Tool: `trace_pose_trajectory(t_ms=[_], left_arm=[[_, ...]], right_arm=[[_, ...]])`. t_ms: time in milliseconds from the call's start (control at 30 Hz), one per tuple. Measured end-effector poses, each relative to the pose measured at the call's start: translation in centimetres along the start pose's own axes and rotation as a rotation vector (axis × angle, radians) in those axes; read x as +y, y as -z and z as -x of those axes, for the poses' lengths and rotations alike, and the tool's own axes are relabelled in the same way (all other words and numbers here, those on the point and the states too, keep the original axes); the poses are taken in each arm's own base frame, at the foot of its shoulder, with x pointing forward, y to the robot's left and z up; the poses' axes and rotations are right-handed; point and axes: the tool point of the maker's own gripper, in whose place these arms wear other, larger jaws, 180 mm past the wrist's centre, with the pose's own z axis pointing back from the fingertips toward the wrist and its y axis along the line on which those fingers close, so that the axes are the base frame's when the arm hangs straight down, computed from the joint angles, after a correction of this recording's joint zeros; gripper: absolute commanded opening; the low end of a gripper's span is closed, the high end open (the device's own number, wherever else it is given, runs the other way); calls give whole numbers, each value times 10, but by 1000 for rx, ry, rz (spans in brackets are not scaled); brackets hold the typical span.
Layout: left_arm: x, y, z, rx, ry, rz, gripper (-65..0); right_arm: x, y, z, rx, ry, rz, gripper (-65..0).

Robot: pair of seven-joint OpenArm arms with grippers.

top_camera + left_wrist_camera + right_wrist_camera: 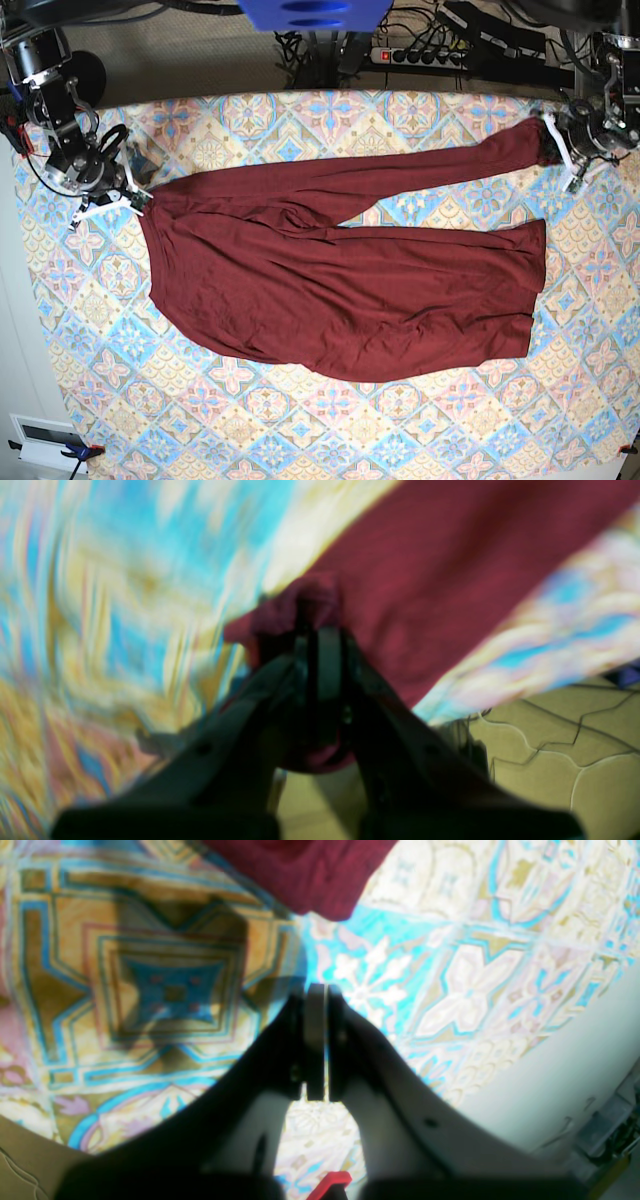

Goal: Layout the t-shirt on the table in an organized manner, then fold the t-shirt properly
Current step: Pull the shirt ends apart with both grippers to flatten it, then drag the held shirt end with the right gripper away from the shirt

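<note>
The dark maroon t-shirt (340, 290) lies spread across the patterned table (300, 430), with one long sleeve stretched toward the far right corner. My left gripper (553, 145) is at that sleeve's end. In the left wrist view the left gripper (317, 625) is shut on bunched maroon fabric of the t-shirt (440, 580). My right gripper (135, 197) hovers at the shirt's far left corner. The right wrist view shows the right gripper (316, 990) shut with nothing between its fingers, the t-shirt's edge (300, 875) a little beyond its tips.
A power strip (430, 55) with cables and a blue object (315, 12) lie behind the table's far edge. Tiled floor (550, 760) shows past the table edge near the left gripper. A white box (45, 440) sits off the front left corner.
</note>
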Motion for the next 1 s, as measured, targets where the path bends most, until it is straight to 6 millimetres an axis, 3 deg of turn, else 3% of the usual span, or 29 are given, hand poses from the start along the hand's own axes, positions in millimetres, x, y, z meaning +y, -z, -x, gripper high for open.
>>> trace_pose_trajectory(t_ms=[167,300,400,533,600,667,800,1000], left_arm=[[30,-6,-1,-6,97,-143,-646],[17,6,2,-10,144,-164,-648],[-10,7,12,23,273,-139,-648],[-27,10,17,5,386,-129,-648],[-26,10,20,13,406,-138,-648],[-24,9,19,10,410,-143,-648],[-18,6,18,8,395,-161,-648],[-5,0,20,-23,283,-221,-647]], right_arm=[[0,0,-1,-3,0,1,-650],[0,-1,-5,-7,6,5,-650],[-1,-8,-33,-95,26,21,-650],[-29,-30,-49,-148,41,124,-650],[-32,-36,-60,-177,50,144,-650],[-22,-39,-75,-232,50,116,-650],[-16,-45,-86,-259,39,120,-650],[19,-40,-108,-335,86,0,-650]])
